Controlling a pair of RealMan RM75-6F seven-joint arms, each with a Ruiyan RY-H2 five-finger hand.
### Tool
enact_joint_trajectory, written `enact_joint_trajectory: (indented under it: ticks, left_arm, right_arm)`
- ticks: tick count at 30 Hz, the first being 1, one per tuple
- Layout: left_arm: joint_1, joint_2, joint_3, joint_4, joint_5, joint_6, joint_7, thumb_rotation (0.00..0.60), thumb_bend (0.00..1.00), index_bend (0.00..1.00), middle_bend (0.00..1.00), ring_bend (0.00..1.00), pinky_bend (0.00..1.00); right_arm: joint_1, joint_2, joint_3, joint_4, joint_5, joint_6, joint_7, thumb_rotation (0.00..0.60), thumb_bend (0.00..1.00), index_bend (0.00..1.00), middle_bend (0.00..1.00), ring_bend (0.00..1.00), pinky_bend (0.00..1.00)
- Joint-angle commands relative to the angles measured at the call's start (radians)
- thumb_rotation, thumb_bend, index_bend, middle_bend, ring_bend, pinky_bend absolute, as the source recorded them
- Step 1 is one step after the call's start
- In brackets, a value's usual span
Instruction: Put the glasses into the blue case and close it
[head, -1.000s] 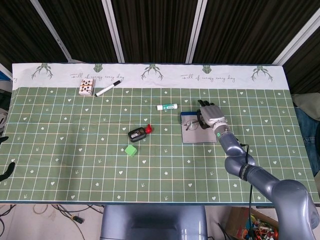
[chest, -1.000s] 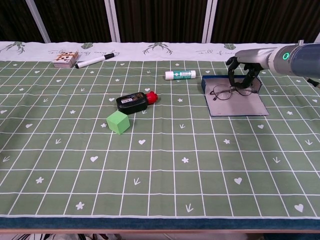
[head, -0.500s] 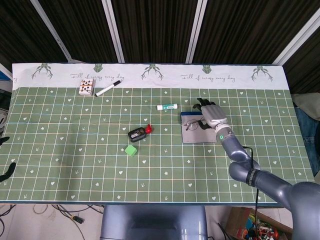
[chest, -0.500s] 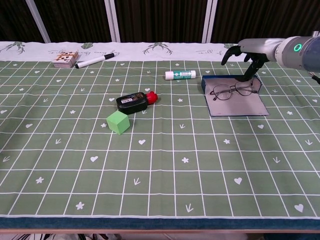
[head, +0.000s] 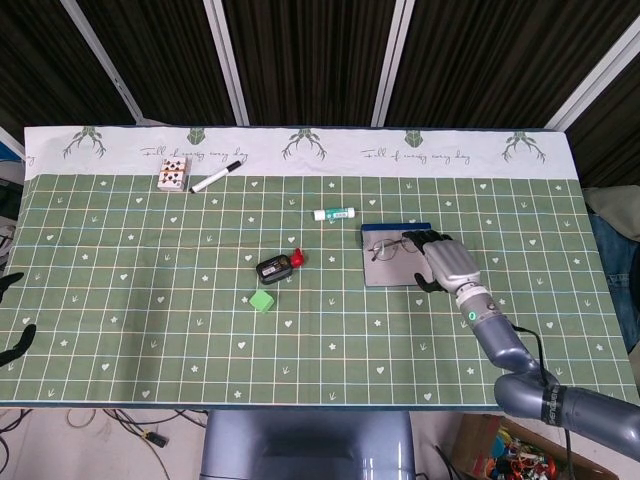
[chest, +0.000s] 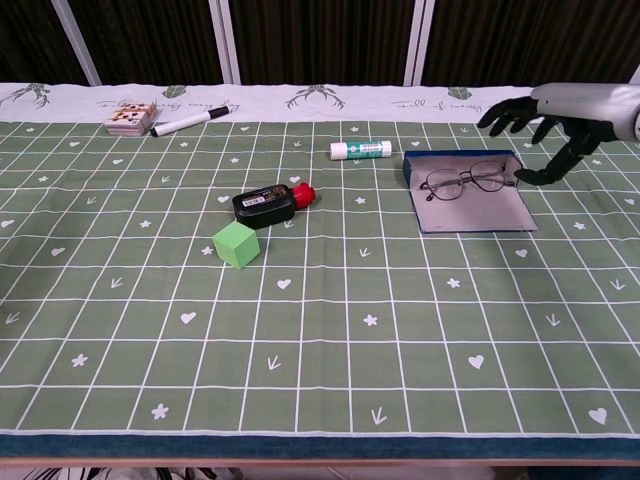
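The glasses (head: 386, 247) (chest: 462, 181) lie folded on the grey inside of the open blue case (head: 396, 272) (chest: 478, 213), up against its blue back wall. My right hand (head: 447, 262) (chest: 548, 112) hovers just right of the case with its fingers spread and nothing in it. One fingertip (chest: 522, 179) hangs close to the glasses' right end; I cannot tell whether it touches. Only two dark fingertips of my left hand (head: 12, 342) show, apart, at the head view's left edge, off the table.
A white glue stick (chest: 361, 150) lies just left of the case's back. Further left sit a black device with a red cap (chest: 270, 203) and a green cube (chest: 236, 244). A marker (chest: 188, 122) and a card box (chest: 132, 117) lie at the far left back.
My right hand has let go of the glasses, lifted off them and drawn away to the right of the case with fingers spreading. The glasses stay in the case.
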Motion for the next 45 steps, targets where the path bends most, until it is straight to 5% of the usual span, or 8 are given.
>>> enact_joint_trajectory:
  ticks: [1, 6, 11, 20, 31, 45]
  left_arm:
    - [0.002, 0.000, 0.000, -0.002, 0.001, 0.004, 0.005, 0.600, 0.32, 0.18, 0.00, 0.00, 0.00]
    - [0.006, -0.002, -0.001, -0.007, -0.001, 0.011, 0.009, 0.600, 0.32, 0.18, 0.00, 0.00, 0.00]
    - [0.004, -0.001, -0.005, -0.003, -0.009, 0.007, 0.004, 0.600, 0.32, 0.18, 0.00, 0.00, 0.00]
    - [0.000, -0.003, -0.006, 0.004, -0.018, -0.006, 0.003, 0.600, 0.32, 0.18, 0.00, 0.00, 0.00]
    - [0.000, -0.002, -0.006, 0.004, -0.020, -0.007, 0.002, 0.600, 0.32, 0.18, 0.00, 0.00, 0.00]
    - [0.001, 0.001, -0.009, 0.006, -0.027, -0.008, -0.004, 0.600, 0.32, 0.18, 0.00, 0.00, 0.00]
  right_arm:
    - [-0.018, 0.021, -0.019, -0.054, 0.055, 0.037, -0.057, 0.600, 0.48, 0.11, 0.45, 0.42, 0.51]
    - [-0.017, 0.006, -0.033, -0.070, 0.134, 0.060, -0.126, 0.600, 0.48, 0.10, 0.73, 0.69, 0.73]
    - [0.004, -0.020, -0.045, -0.055, 0.210, 0.052, -0.188, 0.600, 0.48, 0.08, 0.82, 0.79, 0.82]
    - [0.044, -0.086, -0.049, -0.010, 0.298, 0.057, -0.270, 0.600, 0.49, 0.08, 0.85, 0.82, 0.85]
    - [0.112, -0.152, -0.027, 0.057, 0.371, 0.043, -0.340, 0.600, 0.67, 0.08, 0.85, 0.82, 0.85]
    - [0.151, -0.196, -0.031, 0.142, 0.458, -0.008, -0.365, 0.600, 0.69, 0.08, 0.86, 0.83, 0.86]
